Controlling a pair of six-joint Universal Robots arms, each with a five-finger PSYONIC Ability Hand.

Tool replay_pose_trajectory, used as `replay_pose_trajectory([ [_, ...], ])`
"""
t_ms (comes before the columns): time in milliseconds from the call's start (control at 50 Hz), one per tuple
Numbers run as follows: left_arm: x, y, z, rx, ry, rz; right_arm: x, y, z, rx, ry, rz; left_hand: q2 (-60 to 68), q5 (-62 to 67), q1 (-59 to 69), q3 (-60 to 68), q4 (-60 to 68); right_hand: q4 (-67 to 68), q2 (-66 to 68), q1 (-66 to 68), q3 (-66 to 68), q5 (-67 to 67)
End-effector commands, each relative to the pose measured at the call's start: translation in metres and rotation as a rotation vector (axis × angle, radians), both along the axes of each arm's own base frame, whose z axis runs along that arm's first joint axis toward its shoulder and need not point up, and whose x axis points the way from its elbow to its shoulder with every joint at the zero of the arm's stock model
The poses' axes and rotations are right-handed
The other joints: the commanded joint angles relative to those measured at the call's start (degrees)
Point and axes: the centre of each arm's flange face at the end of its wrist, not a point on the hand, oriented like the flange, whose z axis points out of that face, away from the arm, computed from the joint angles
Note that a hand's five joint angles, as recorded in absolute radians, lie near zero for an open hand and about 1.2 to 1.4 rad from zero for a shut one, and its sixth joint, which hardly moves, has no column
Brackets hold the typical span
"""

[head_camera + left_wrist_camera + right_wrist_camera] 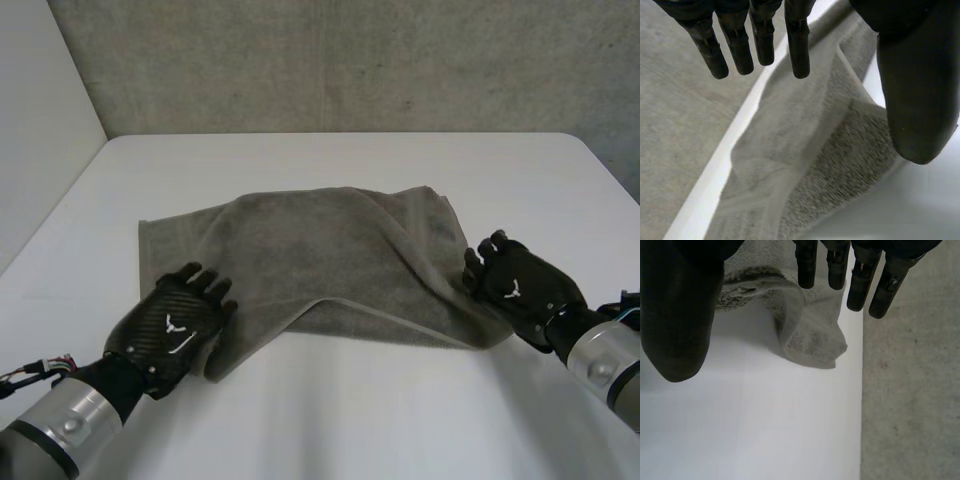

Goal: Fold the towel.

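Both hands were seen open, fingers point(797, 45) straight, thumbs apart, nothing gripped. The towel point(320, 260) was spread on the bench point(330, 420), its long axis running hand to hand: one corner lay under the fingertips of the left hand point(170, 330), the opposite end just at those of the right hand point(520, 280).

White worktop point(330, 420), matte, running back to a grey wall. I see one thing lying directly on it: a grey towel point(320, 260), spread between the two hands with a flap doubled over itself. One corner lies under the left hand point(175, 325). The opposite end bunches at the right hand's point(520, 285) fingertips.
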Motion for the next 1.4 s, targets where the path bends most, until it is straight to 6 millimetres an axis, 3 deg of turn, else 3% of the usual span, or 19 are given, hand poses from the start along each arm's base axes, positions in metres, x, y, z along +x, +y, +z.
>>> replay_pose_trajectory([
  [20,-0.006,0.001,-0.020,0.053,-0.062,-0.047,0.006,-0.003,-0.023,-0.043,0.039,0.042,0.15,0.06,0.13,0.08,0.09,0.13,0.62,1.32,0.50,0.85],
  [260,-0.009,-0.002,-0.034,0.047,-0.141,-0.089,0.016,-0.002,-0.041,-0.038,0.056,0.085,5.53,5.45,5.51,5.46,5.48,6.36,6.85,7.55,6.73,7.08],
  [300,-0.009,-0.004,-0.033,0.035,-0.145,-0.084,0.017,-0.005,-0.044,-0.035,0.058,0.086,9.88,9.80,9.86,9.81,9.83,16.56,17.04,17.75,16.93,17.28],
  [360,-0.009,-0.006,-0.031,0.024,-0.145,-0.079,0.017,-0.011,-0.046,-0.044,0.060,0.080,20.28,20.20,20.26,20.21,20.23,23.50,23.98,24.69,23.87,24.21],
  [420,-0.009,-0.007,-0.031,0.023,-0.145,-0.079,0.018,-0.014,-0.047,-0.051,0.059,0.078,23.53,23.45,23.51,23.46,23.48,24.53,25.01,25.72,24.90,25.24],
  [480,-0.009,-0.007,-0.031,0.027,-0.147,-0.077,0.018,-0.021,-0.048,-0.059,0.060,0.070,29.25,29.17,29.23,29.18,29.19,33.78,34.26,34.97,34.15,34.50],
  [520,-0.008,-0.009,-0.032,0.030,-0.150,-0.067,0.017,-0.027,-0.048,-0.066,0.067,0.045,38.96,38.87,38.93,38.88,38.90,46.32,46.80,47.51,46.69,47.04],
  [540,-0.008,-0.009,-0.032,0.030,-0.150,-0.067,0.017,-0.027,-0.048,-0.066,0.067,0.045,39.01,38.92,38.98,38.93,38.95,46.39,46.88,47.58,46.77,47.11],
  [560,-0.007,-0.009,-0.033,0.033,-0.153,-0.060,0.016,-0.030,-0.047,-0.072,0.070,0.035,43.84,43.75,43.81,43.76,43.78,57.55,58.04,58.74,57.92,58.27],
  [640,-0.005,-0.013,-0.032,0.029,-0.159,-0.038,0.016,-0.036,-0.045,-0.075,0.064,0.016,50.11,50.02,50.08,50.03,50.05,65.51,66.00,66.70,65.88,66.23],
  [680,-0.004,-0.019,-0.028,0.004,-0.162,-0.018,0.016,-0.041,-0.039,-0.078,0.036,0.004,59.65,59.57,59.63,59.58,59.60,65.51,66.00,66.70,65.88,66.23],
  [800,-0.002,-0.036,-0.009,-0.069,-0.146,0.038,0.017,-0.053,-0.022,-0.032,-0.091,-0.053,62.20,62.11,62.17,62.12,62.14,65.51,66.00,66.70,65.88,66.23],
  [840,0.004,-0.046,0.012,-0.140,-0.123,0.104,0.014,-0.064,0.005,0.032,-0.236,-0.117,62.20,62.11,62.17,62.12,62.14,65.51,66.00,66.70,65.88,66.23],
  [860,0.004,-0.046,0.012,-0.140,-0.123,0.104,0.014,-0.064,0.006,0.032,-0.237,-0.117,62.20,62.11,62.17,62.12,62.14,65.51,66.00,66.70,65.88,66.23],
  [900,0.011,-0.058,0.031,-0.164,-0.052,0.175,0.013,-0.069,0.034,0.131,-0.400,-0.159,62.20,62.11,62.17,62.12,62.14,65.51,66.00,66.70,65.88,66.23],
  [960,0.014,-0.063,0.039,-0.159,0.002,0.201,0.012,-0.072,0.047,0.188,-0.469,-0.183,62.20,62.11,62.17,62.12,62.14,65.51,66.00,66.70,65.88,66.23],
  [1060,0.028,-0.074,0.070,-0.120,0.232,0.294,-0.008,-0.074,0.072,0.432,-0.537,-0.309,62.20,62.11,62.17,62.12,62.14,65.51,66.00,66.70,65.88,66.23],
  [1240,0.035,-0.069,0.076,0.019,0.381,0.343,-0.018,-0.056,0.093,0.656,-0.499,-0.328,62.20,62.11,62.17,62.12,62.14,65.51,66.00,66.70,65.88,66.23],
  [1400,0.047,-0.061,0.079,0.089,0.399,0.405,-0.052,-0.062,0.121,0.669,-0.568,-0.382,62.20,62.11,62.17,62.12,62.14,65.51,66.00,66.70,65.88,66.23],
])
